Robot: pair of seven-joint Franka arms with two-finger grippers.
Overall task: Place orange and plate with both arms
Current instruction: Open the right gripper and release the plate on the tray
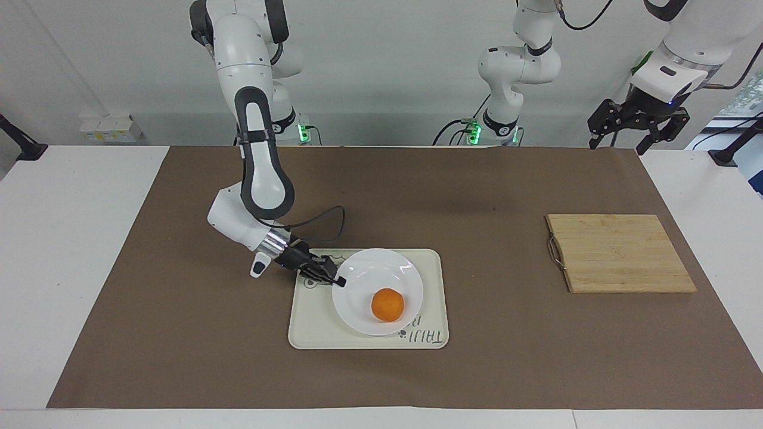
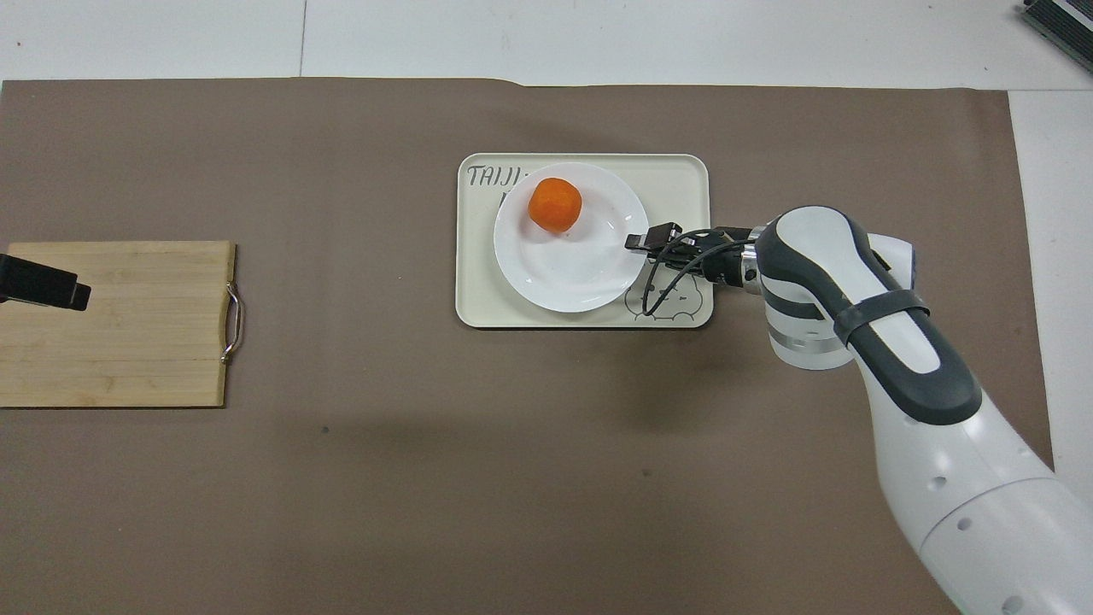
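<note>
The white plate lies on the cream tray in the middle of the table. On the plate sits the orange, in the part farther from the robots. My right gripper is low at the plate's rim on the side toward the right arm's end, touching it or nearly so. My left gripper hangs open and empty in the air at the left arm's end; its tip shows over the cutting board, and that arm waits.
A bamboo cutting board with a metal handle lies toward the left arm's end. Brown paper covers the table. The tray carries a bear drawing and lettering.
</note>
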